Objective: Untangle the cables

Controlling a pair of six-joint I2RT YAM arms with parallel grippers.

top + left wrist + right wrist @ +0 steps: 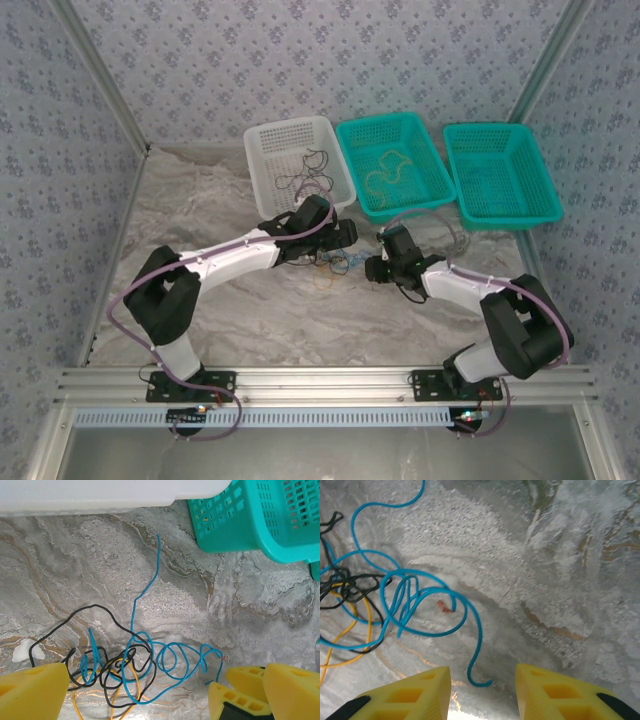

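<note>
Overhead, the table [250, 300] carries three baskets [487, 127] beyond the arms. Closer wrist views show the left gripper [135, 692] spread wide and the right gripper [482, 675] parted, both empty, flanking tangled blue, black and yellow cables [132, 655].

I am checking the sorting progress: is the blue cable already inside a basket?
No, the blue cable lies on the table, outside the teal basket.

The thin blue plastic-sheathed cable [479, 645], the thin black cable [97, 606] and the thin yellow cable [74, 702] look smooth and slightly glossy. Beside the teal latticed plastic basket [260, 515], the grey marble-patterned table surface [100, 555] looks grainy, rough and matt, like stone
</note>
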